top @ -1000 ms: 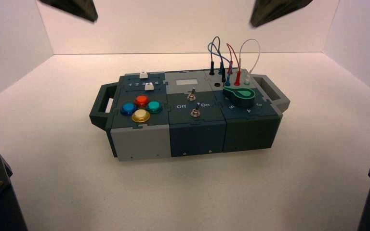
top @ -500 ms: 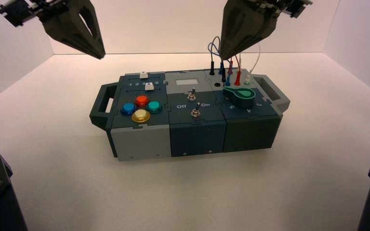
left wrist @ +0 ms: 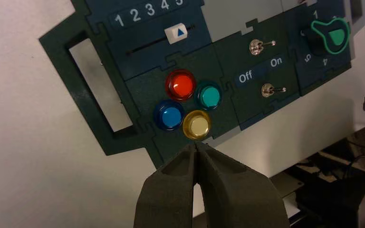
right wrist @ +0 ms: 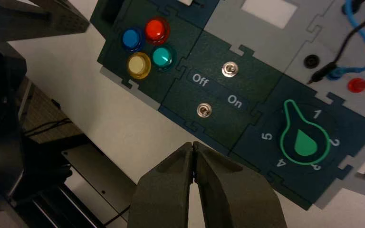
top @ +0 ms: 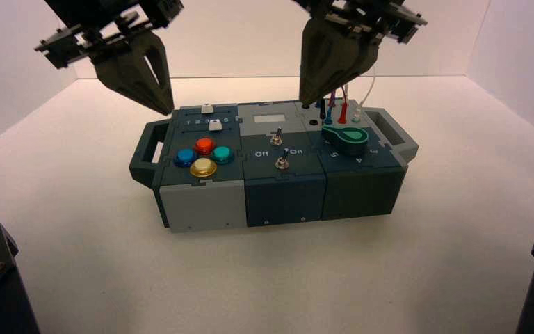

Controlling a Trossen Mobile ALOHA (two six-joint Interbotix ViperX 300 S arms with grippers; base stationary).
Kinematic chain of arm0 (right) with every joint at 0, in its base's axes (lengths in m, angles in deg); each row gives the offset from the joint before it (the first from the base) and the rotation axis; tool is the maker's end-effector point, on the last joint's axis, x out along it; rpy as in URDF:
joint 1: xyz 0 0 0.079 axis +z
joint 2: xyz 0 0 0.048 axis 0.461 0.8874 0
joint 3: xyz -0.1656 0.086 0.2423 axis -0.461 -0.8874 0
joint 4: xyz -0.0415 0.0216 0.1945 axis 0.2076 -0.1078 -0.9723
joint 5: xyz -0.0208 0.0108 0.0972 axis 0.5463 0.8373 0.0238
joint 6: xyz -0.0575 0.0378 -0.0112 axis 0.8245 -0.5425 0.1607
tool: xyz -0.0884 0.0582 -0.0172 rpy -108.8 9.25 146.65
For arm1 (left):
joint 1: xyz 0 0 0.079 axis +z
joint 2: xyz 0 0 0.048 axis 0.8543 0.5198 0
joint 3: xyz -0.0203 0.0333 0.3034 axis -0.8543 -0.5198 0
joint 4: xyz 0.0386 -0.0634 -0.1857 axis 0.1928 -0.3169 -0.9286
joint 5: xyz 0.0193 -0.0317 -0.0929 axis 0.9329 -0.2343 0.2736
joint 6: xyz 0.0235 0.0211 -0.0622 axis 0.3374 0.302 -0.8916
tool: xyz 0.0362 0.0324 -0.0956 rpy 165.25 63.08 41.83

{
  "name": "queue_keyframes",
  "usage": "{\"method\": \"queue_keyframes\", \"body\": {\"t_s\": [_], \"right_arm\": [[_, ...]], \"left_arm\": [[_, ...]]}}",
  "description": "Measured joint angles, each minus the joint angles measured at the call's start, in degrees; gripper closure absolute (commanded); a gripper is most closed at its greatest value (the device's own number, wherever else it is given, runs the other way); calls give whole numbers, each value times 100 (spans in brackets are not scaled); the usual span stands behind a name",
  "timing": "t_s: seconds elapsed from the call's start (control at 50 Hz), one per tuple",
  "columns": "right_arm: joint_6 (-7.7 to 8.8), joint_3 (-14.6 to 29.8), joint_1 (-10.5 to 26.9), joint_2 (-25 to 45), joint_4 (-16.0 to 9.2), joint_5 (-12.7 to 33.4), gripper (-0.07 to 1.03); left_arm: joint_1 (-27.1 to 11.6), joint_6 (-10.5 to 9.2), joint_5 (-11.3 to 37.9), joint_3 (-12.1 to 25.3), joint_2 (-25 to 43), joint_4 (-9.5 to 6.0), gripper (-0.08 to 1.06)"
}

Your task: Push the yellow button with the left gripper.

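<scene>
The yellow button (top: pixel 203 168) sits at the front of a group of round buttons on the box's left section, with the red (top: pixel 204 145), blue (top: pixel 184 157) and teal-green (top: pixel 222 154) ones around it. It also shows in the left wrist view (left wrist: pixel 196 124) and the right wrist view (right wrist: pixel 139 65). My left gripper (top: pixel 166 111) is shut and empty, held near the buttons. In its wrist view its tips (left wrist: pixel 196 145) point just short of the yellow button. My right gripper (top: pixel 303 101) is shut and empty near the box's front edge, between the switches and the knob.
The box (top: pixel 201 205) has handles at both ends, a white slider (left wrist: pixel 177 33), two toggle switches (left wrist: pixel 256 46) by "Off" and "On", a green knob (top: pixel 345 138) with numbers around it, and plugged wires (top: pixel 330 97). White walls enclose the table.
Both grippers have come down from the top of the view toward the box: the left toward the buttons, the right toward the front edge by the switches and knob. The box has not moved.
</scene>
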Motion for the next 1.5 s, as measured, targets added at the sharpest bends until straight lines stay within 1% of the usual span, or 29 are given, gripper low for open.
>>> {"method": "queue_keyframes", "body": {"t_s": [0.06, 0.14, 0.22, 0.34, 0.4, 0.52, 0.7, 0.86, 1.04, 1.2, 1.5], "right_arm": [[0, 0, 26, 44, -9, -18, 98], [0, 18, 53, 141, -18, -26, 98], [0, 26, 70, 176, -26, -44, 98], [-9, 35, 88, 193, -35, -97, 98], [-9, 26, 97, 193, -35, -97, 98], [-18, 35, 97, 193, -44, -97, 98], [-18, 44, 97, 193, -62, -97, 98], [-9, 44, 97, 193, -158, -105, 98], [-9, 44, 176, 193, -202, -105, 98], [-9, 44, 193, 193, -220, -105, 98], [-9, 44, 193, 193, -237, -105, 98]], "left_arm": [[-26, 0, -35, -9, 62, -44, 101], [-62, 0, -79, -9, 185, -167, 101], [-70, 0, -132, -9, 281, -237, 101], [-123, 0, -325, -35, 439, -290, 101], [-132, -9, -369, -35, 475, -290, 101], [-149, -26, -422, -44, 642, -343, 101], [-149, -26, -431, -44, 888, -369, 101], [-193, -26, -439, -35, 1063, -369, 101], [-290, -26, -483, 44, 1204, -369, 101], [-369, -26, -501, 97, 1274, -369, 101], [-369, -26, -510, 97, 1283, -378, 101]]}}
